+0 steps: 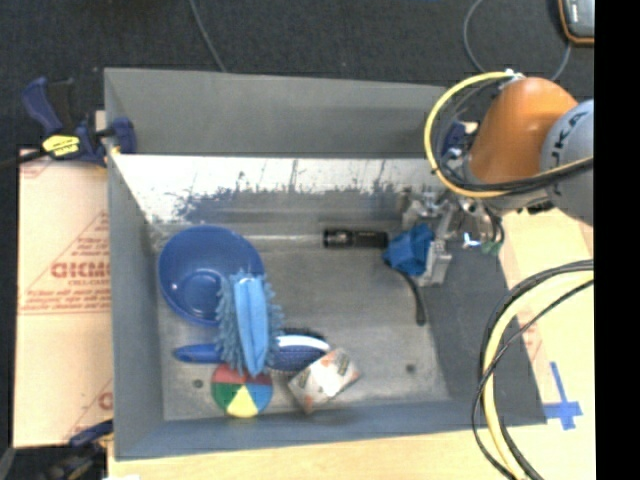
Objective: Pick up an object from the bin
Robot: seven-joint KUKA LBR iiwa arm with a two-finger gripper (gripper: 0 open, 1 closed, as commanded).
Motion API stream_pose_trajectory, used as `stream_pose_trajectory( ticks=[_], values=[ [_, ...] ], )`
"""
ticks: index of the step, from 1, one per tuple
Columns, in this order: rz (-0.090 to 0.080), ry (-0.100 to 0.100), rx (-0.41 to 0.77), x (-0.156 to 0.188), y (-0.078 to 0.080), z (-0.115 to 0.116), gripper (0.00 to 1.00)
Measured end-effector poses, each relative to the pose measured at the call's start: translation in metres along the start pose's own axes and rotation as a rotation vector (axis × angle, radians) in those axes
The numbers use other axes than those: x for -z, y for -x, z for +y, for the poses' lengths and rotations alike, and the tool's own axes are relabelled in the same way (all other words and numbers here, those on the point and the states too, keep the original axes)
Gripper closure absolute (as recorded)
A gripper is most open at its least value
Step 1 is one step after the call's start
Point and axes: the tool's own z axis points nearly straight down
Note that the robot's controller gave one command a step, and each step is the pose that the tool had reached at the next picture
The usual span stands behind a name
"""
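Grey metal bin [270, 108] is seen from above, with the arm entering from the right. The end effector [437, 251] is placed low at the bin's right side, near the back wall. A small crumpled blue piece, soft-looking, cloth or plastic [404, 252], is seen touching its left side. Whether that piece is actually clamped cannot be told, and how far the end effector is open cannot be told either. A short black cylinder [355, 237] lies just left of the blue piece, on the floor along the back wall. A thin dark stick-like shape [421, 306] is seen below the end effector; it may be an object or a shadow.

The rest is heaped at the left front, well apart from the end effector: a round blue plastic bowl [195, 268], a fluffy blue duster head [250, 323] laid over its rim, a multicoloured ball [242, 396], and a crumpled white and orange packet [322, 378].

Progress: the approach is judged done, with the blue piece as the likely target. A secure grasp is not confirmed, and the lift out of the bin is not yet done.
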Motion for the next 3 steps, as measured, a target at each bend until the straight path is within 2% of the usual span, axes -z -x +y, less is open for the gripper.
stream_pose_trajectory(
  ticks=[1, 2, 3],
  values=[
    [0.003, -0.018, -0.126, -0.0292, -0.0031, 0.0091, 0.0],
    [-0.005, 0.001, -0.241, -0.0295, -0.0117, 0.0119, 1.0],
    [-0.005, 0.001, -0.241, -0.0294, -0.0116, 0.0119, 1.0]
  ],
)
